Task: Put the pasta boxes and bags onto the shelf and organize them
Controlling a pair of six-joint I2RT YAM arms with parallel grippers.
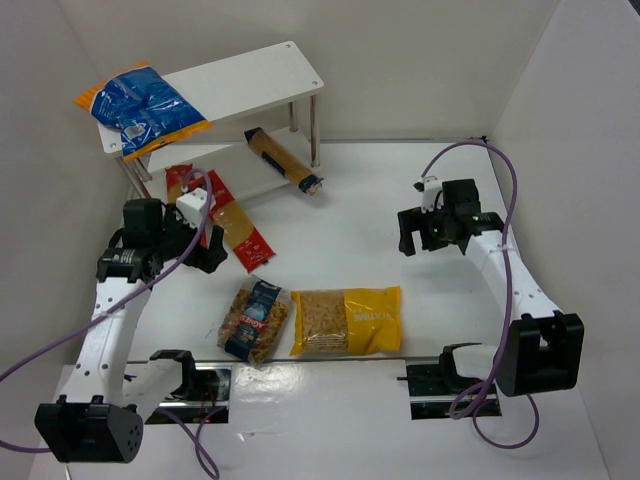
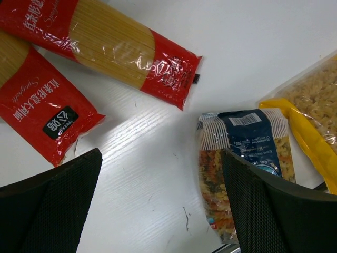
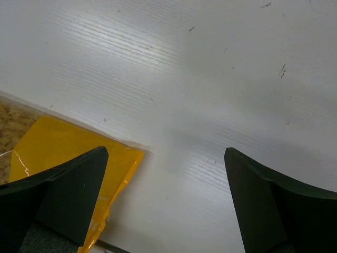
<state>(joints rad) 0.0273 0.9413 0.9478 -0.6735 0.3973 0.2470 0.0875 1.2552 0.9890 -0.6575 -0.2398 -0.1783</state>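
Top external: we are looking down from above and behind the arm bases, taking in the whole table (image 1: 360, 220) and shelf (image 1: 225, 80).
Left wrist: we are peering down past the left fingers (image 2: 50, 208), close over the table.
Right wrist: we are facing down past the right fingers (image 3: 276, 208), closer still.
Shared: all three are catching the large yellow bag (image 1: 350, 320) (image 2: 310, 124) (image 3: 66, 139); top and left wrist, also the fusilli bag (image 1: 255, 320) (image 2: 245, 158).
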